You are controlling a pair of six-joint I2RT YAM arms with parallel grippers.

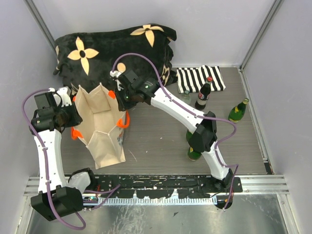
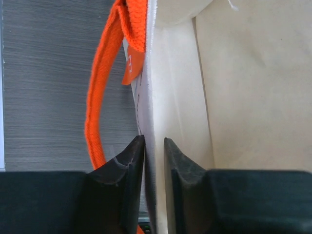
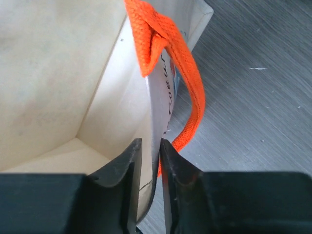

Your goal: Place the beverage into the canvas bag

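Flowered cushion (image 1: 107,41) — beside it, perhaps striped cloth (image 1: 200,79).

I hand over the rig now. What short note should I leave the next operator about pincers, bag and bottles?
Left pincer: closing on one wall of the canvas bag.
Right pincer: closing on the opposite wall.
Bag: upright, mouth open, no bottle inside.
Red-capped bottle, green bottle and half-hidden green bottle stand on the table, right of the bag.
Left to do: pick a beverage, place it in.
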